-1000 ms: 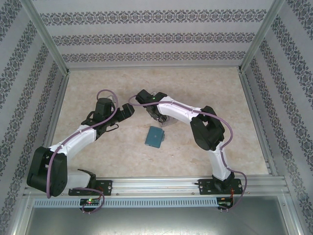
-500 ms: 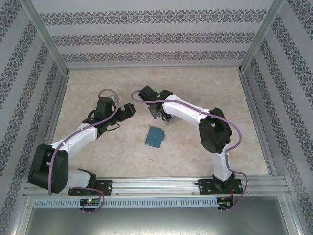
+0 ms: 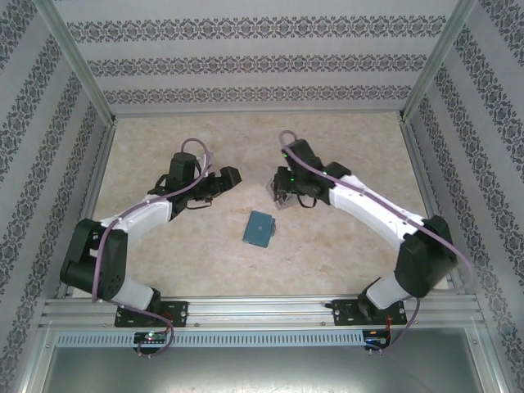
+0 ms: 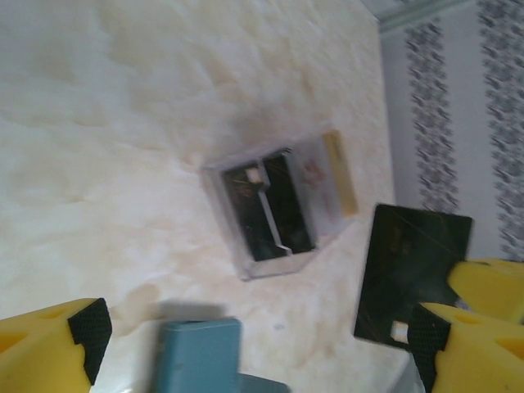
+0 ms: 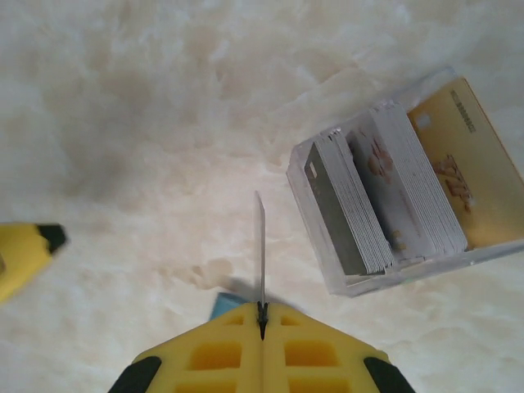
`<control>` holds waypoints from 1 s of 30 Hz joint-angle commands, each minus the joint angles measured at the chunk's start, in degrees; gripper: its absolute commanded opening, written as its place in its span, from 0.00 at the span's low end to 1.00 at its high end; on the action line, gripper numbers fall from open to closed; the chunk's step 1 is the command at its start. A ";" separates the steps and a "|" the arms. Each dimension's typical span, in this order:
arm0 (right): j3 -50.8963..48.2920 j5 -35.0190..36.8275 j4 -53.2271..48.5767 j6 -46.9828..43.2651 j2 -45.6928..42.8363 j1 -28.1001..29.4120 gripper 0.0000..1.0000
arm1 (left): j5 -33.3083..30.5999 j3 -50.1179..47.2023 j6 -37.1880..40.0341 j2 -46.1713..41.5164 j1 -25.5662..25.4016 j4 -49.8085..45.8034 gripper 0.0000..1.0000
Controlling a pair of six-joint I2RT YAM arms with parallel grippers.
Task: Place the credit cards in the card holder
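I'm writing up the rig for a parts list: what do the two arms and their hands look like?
The left arm and right arm have white links, bulky black joints and a purple cable looping along each. The left hand and right hand have yellow fingers with black patches.

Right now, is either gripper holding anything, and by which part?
The right gripper pinches a thin dark grey rectangular plastic card by one edge, the rest protruding. The left gripper is open, holding nothing.
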 commanded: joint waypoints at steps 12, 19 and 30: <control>-15.09 -23.18 28.21 19.36 -5.61 -6.66 0.02 | 19.78 6.05 -13.96 12.55 -4.72 22.43 0.76; -15.53 -28.25 32.51 21.94 -4.12 -8.44 0.03 | 22.75 7.41 -16.57 13.27 -4.71 25.25 0.56; -15.59 -33.12 36.07 22.99 -0.99 -10.99 0.09 | 21.91 8.13 -14.18 11.41 -4.61 20.93 0.09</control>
